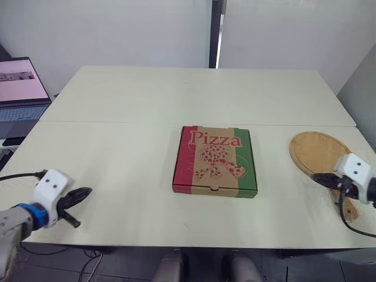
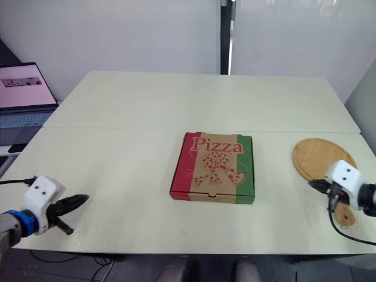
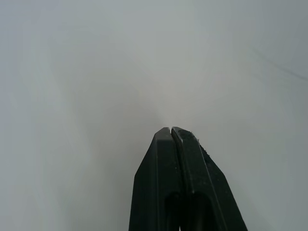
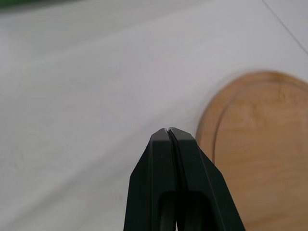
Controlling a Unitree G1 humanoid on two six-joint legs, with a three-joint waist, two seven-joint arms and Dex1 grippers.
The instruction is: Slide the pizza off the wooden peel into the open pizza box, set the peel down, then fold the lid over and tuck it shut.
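Judging the job done, I hold my left claw and right claw pinched tight, empty: pizza box closed on the table, bare peel to its right; next, keep clear

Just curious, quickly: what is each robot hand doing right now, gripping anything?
Left hand: closed, holding nothing.
Right hand: closed, holding nothing, near the wooden peel.

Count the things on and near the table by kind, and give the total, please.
Closed red, brown and green cardboard pizza box: 1
Round wooden peel: 1
Open laptop with pink screen: 1
Black grippers, jaws shut: 2 (left gripper, right gripper)
Total: 5
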